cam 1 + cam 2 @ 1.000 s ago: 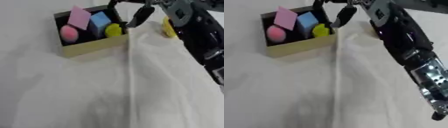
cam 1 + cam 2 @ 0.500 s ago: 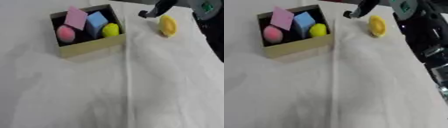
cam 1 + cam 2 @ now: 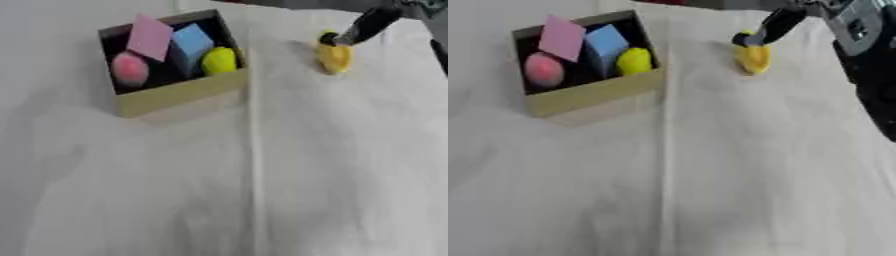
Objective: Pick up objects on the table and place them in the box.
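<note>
Table [image 3: 332, 190]: white cloth, one crease running front to back.
Box [image 3: 179, 92]: far left corner.
Right hand [image 3: 773, 26]: fingers straight, above yellow piece [image 3: 753, 57].

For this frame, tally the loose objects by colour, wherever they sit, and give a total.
Pink: 2, a flat pink diamond-shaped block and a round pink ball, both in the cardboard box.
Blue: 1, a blue cube, in the box.
Yellow: 2, a yellow egg-shaped piece in the box, a yellow object on the white cloth.
Total: 5.
</note>
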`<state>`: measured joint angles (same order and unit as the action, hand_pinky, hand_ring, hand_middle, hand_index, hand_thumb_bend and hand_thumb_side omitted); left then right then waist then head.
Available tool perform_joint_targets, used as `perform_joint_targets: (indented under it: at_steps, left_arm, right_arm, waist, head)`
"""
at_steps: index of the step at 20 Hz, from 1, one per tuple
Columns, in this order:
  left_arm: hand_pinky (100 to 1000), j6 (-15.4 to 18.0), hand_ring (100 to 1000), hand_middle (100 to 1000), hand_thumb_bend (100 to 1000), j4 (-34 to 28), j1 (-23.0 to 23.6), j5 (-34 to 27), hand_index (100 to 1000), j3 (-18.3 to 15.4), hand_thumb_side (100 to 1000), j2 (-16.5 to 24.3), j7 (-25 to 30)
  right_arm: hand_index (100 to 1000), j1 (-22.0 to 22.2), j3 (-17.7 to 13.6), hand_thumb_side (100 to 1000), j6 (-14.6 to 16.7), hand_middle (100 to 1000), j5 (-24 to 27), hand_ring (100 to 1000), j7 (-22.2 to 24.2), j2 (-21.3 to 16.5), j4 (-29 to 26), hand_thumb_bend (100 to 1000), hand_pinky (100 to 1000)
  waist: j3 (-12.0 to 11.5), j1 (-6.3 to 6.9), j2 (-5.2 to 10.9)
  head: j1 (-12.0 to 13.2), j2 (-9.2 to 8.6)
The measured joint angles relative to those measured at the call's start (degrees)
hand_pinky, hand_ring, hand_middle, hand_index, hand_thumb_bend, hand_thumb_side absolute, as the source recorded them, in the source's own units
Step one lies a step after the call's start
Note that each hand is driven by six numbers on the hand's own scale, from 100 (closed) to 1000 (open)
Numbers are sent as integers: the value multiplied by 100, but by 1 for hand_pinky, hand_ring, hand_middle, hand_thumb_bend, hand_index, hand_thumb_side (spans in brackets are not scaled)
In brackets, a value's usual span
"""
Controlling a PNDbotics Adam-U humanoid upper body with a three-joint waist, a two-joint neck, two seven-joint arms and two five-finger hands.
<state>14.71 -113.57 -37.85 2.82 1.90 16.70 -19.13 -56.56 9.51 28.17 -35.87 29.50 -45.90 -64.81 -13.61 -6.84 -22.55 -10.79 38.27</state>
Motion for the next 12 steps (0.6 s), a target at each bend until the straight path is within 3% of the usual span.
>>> perform_joint_targets:
  at_steps: [12]
  left_arm:
    - [712, -6, 731, 669, 517, 0, 1, 1, 798, 0, 513, 2, -2]
  right_arm:
    - [907, -25, -131, 261, -53, 840, -580, 905, -142, 59, 694, 404, 859]
  waist:
    - [-5, 34, -30]
  head:
    - [19, -80]
